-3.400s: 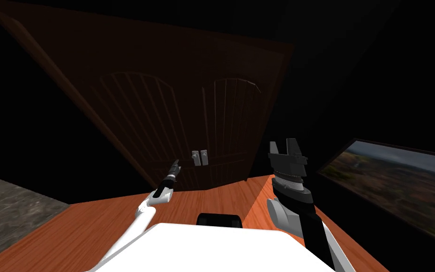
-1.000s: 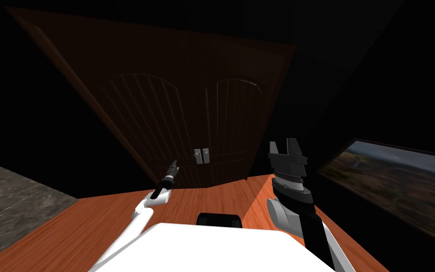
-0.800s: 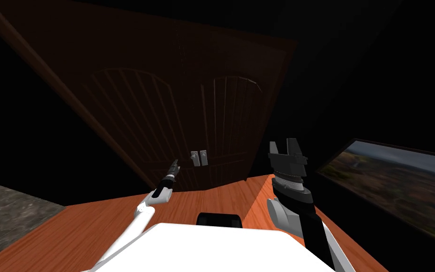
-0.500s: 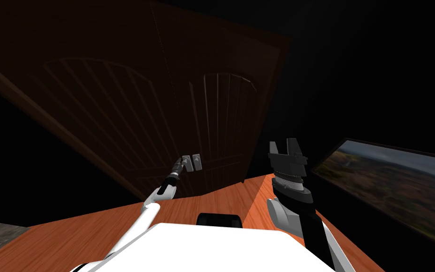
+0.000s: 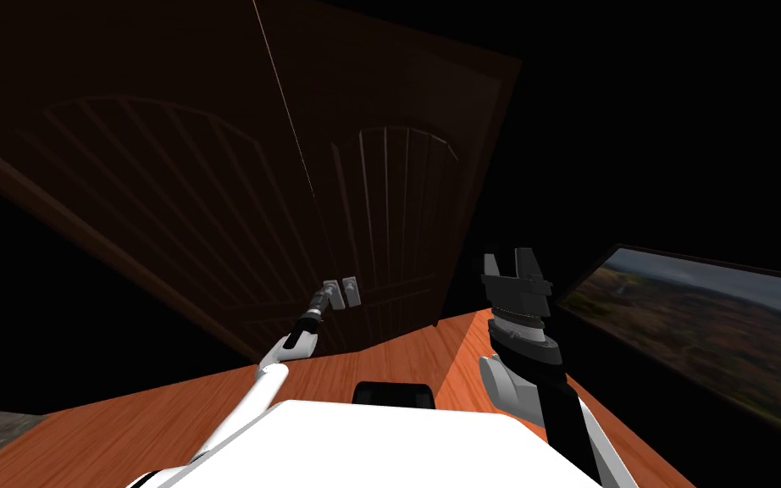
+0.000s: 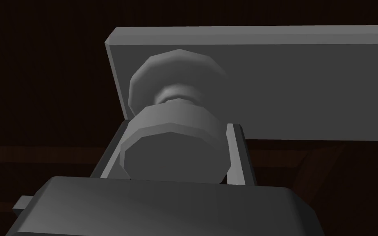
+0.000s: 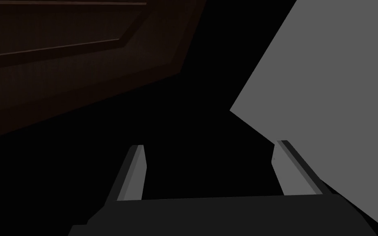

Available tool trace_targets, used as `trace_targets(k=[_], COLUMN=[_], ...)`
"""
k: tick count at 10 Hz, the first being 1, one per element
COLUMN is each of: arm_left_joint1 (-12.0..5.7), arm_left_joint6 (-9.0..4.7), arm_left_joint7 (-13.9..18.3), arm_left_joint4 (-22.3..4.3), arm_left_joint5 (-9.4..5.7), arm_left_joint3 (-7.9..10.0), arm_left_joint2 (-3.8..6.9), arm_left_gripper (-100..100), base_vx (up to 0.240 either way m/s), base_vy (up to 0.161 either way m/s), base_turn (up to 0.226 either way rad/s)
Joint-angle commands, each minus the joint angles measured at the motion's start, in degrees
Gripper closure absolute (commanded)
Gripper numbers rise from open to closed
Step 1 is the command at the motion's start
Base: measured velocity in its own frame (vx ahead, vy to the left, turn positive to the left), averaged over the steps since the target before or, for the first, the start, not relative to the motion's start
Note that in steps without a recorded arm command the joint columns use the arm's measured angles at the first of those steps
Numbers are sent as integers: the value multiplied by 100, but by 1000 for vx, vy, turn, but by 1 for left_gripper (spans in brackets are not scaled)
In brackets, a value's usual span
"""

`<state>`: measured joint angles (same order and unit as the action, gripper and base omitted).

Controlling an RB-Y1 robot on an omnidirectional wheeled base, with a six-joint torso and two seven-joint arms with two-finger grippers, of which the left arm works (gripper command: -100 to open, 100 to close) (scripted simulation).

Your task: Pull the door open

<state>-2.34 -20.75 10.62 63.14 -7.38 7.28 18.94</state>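
**Left gripper on the knob, door ready to be pulled**

Nearest to the body, the right gripper (image 5: 507, 258) is raised beside the chest. Its fingers (image 7: 137, 172) stand wide apart and it holds nothing. Under it lies the orange wooden floor (image 5: 397, 356).

A little further, the left arm is stretched forward and the left gripper (image 6: 178, 124) is closed around the grey knob (image 6: 171, 155). One thin finger lies against each side of the round head. Behind the head there is a narrower neck, then a round base on a flat grey plate (image 6: 286, 82).

This plate sits on the left leaf of the dark brown double door (image 5: 168, 195), low, at the edge where the two leaves meet. The second plate is just beside it on the right leaf (image 5: 397, 212). Around the door is a black area, and a framed landscape (image 5: 702, 322) hangs far on the right.

I judge the leaf tall, stiff and probably heavy, so it will answer slowly and swing on an arc about its far edge. The knob looks smooth and rounded, and the blade fingers may slip off it. A hold closer to the neck seems safer, because the wider head would then catch the fingers during the pull.
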Motion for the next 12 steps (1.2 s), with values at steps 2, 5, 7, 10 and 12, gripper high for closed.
trace_targets(k=[2,5,7,10,12], arm_left_joint1=[15,163,138,171,175], arm_left_joint6=[0,10,-42,-54,-62], arm_left_joint7=[1,40,110,198,243], arm_left_joint4=[-7,-37,19,184,277], arm_left_joint5=[-6,-20,-17,-7,1], arm_left_joint3=[29,79,-64,-252,-361], arm_left_joint2=[21,145,141,121,104], arm_left_gripper=[100,100,-100,-100,-100], base_vx=[-4,-149,-184,-192,-172], base_vy=[0,107,8,-84,-76], base_turn=[3,95,-46,-53,-61])
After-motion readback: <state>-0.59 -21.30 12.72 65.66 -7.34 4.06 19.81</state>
